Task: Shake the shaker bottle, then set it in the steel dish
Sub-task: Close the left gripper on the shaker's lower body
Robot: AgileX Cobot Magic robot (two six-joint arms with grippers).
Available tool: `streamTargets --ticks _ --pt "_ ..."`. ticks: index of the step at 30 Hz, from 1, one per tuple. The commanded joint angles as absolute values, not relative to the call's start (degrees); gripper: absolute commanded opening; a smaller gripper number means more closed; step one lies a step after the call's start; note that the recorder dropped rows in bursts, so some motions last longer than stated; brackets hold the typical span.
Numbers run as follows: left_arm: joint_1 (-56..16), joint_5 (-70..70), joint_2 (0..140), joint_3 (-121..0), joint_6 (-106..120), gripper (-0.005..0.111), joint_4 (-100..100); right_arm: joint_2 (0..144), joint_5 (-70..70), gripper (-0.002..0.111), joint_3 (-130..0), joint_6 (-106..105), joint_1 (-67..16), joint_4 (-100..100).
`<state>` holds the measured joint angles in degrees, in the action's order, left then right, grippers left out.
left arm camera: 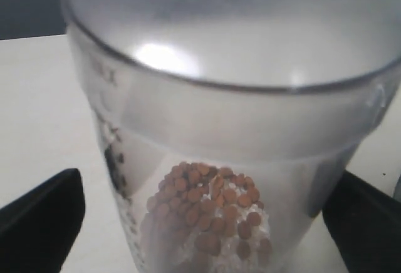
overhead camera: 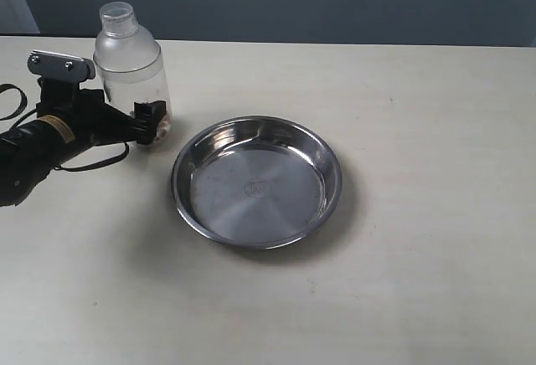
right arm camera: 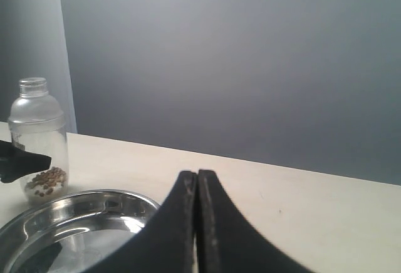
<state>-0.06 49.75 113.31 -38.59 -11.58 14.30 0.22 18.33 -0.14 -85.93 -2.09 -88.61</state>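
1. Two grippers to check, taken from left to right across the exterior view.
2. Find the left gripper (overhead camera: 134,115) at the far left, reaching in low over the table (overhead camera: 419,281) from the left edge.
3. Read its state as released: jaws spread wide, one black finger (left arm camera: 41,220) on each side of the shaker bottle (overhead camera: 130,68), level with the lower body.
4. Check the left wrist view for contact: a strip of table visible between one finger and the bottle wall. At the other finger, touching or apart not possible to tell.
5. Locate the shaker bottle between those spread jaws, upright on the table, with the small round cap (overhead camera: 117,15) on top.
6. Note the brown grains (left arm camera: 210,213) heaped over whitish ones at the bottom of the frosted body.
7. Move right to the steel dish (overhead camera: 180,182), flat on the table, just beside the bottle but apart from it. Note the bottle standing outside the rolled rim.
8. Look for the right gripper (right arm camera: 195,179) in the right wrist view only.
9. Read its state as clenched: two dark fingers pressed together along their length.
10. Place it well apart from the bottle, with the steel dish lying between the two.
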Motion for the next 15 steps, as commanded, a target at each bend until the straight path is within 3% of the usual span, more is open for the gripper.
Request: streamTargets --ticks 1,15 --pt "-0.12 50.54 113.74 -40.18 -11.84 0.095 15.53 0.00 18.07 -0.001 0.00 -85.87 -2.30 -88.53" --pt "-0.12 55.75 118.63 -42.62 -11.95 0.095 14.88 0.00 18.07 -0.001 0.00 -85.87 -2.30 -88.53"
